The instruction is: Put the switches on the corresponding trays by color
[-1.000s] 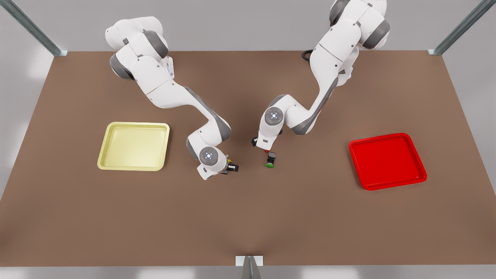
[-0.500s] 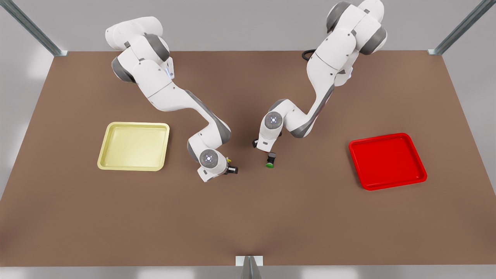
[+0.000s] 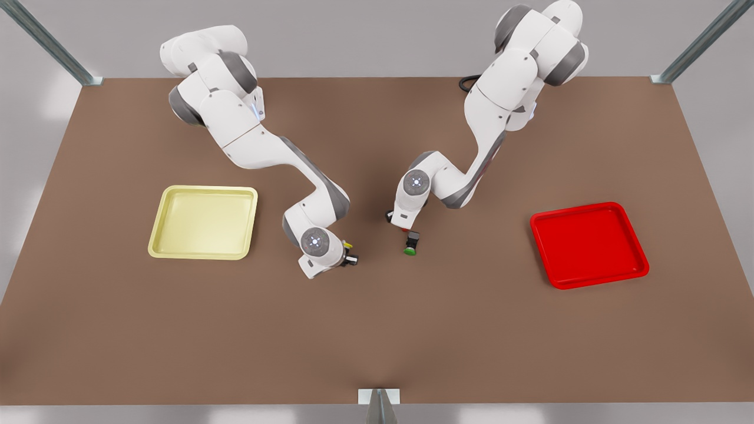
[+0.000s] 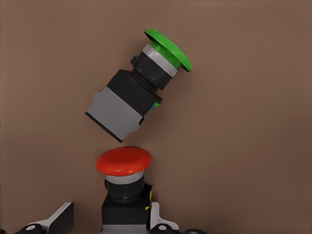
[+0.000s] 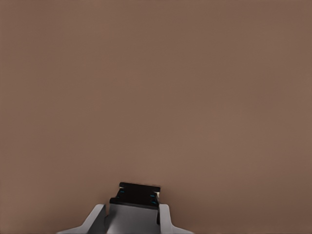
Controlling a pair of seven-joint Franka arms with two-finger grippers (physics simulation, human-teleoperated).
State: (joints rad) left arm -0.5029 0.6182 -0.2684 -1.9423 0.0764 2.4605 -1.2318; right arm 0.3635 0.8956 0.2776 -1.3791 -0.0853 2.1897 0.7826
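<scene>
Since the red-capped switch (image 4: 124, 163) stands right at my left gripper (image 4: 111, 220), its dark body between the jaws and its cap pointing away from me, I judge the body the place to hold: flat-sided and rigid, where the domed cap looks smooth and likely to slip. Whether that gripper has clamped I cannot tell. Just beyond the red cap lies the green-capped switch (image 4: 139, 85), tipped on its side and very near (a stray I should not nudge), so lifting straight up looks safest.

My right gripper (image 5: 131, 214) is closed on the dark body of the yellow-capped switch (image 3: 347, 243), a small, light, hard thing that should carry easily.

Outward from there the brown table (image 3: 377, 330) is bare. The red tray (image 3: 589, 207) lies well off from my left gripper, the pale yellow tray (image 3: 203, 257) nearer my right, each behind a low raised rim to clear.
</scene>
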